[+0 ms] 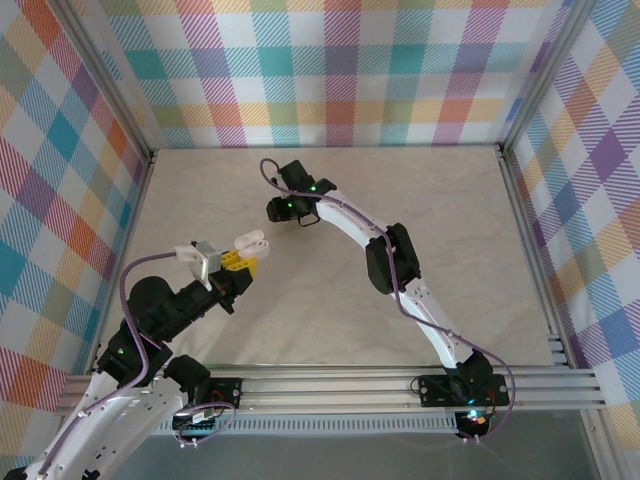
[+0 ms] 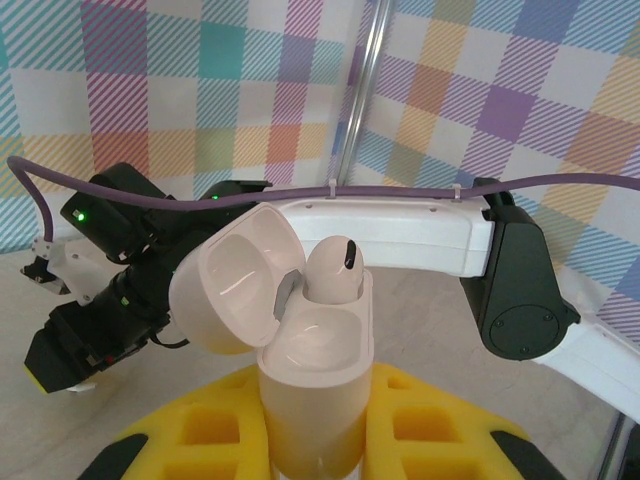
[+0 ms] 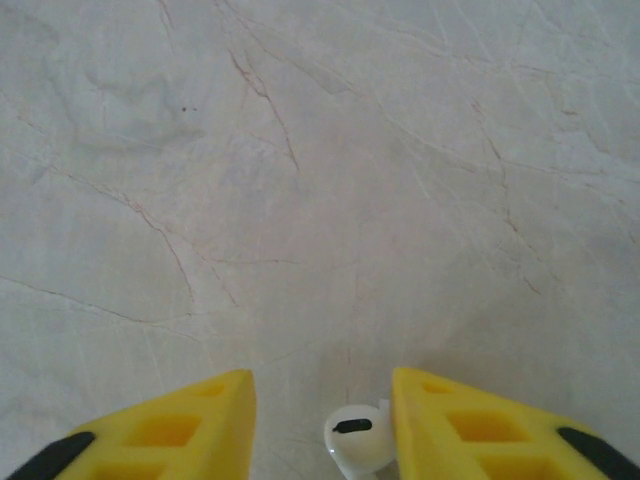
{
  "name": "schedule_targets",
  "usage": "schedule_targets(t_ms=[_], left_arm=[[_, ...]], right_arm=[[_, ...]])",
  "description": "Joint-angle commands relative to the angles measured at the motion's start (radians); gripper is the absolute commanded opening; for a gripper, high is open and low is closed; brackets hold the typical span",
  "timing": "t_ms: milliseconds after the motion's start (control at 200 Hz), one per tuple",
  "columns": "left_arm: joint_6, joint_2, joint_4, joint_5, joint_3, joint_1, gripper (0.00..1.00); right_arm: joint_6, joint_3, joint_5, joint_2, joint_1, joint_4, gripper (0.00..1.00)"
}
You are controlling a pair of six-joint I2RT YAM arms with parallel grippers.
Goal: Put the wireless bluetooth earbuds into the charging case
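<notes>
**Reporter:** Why is the left claw (image 1: 238, 264) clamping the case (image 2: 315, 400) with its lid (image 2: 235, 290) open?

**Photographer:** Likely presenting the empty socket (image 2: 318, 335) beside the seated earbud (image 2: 335, 270). Well apart from the case, the right claw (image 3: 322, 430) is hovering, jaws apart, a white earbud (image 3: 358, 440) sitting between them against one finger (image 3: 450, 425).
</notes>
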Motion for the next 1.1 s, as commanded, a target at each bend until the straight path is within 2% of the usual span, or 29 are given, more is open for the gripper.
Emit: schedule_targets(t_ms=[0,350,895,1095], left_arm=[[-0.003,-0.017,0.032,-0.010,-0.012,-0.007,0.00],[-0.020,-0.022,0.037,-0.002,-0.009,-0.007,0.00],[-0.037,-0.050,0.026,-0.012,-0.019,-0.008,0.00],[-0.041,-0.051,0.031,-0.010,-0.024,-0.007,0.00]], right_arm=[[0.029,0.022,0.001,0.017,0.003,-0.061,0.36],[0.047,-0.087,0.061,-0.026,0.017,-0.131,0.26],[0.004,-0.108,0.116,-0.060,0.018,-0.148,0.21],[0.000,-0.153,0.114,-0.118,0.018,-0.170,0.21]])
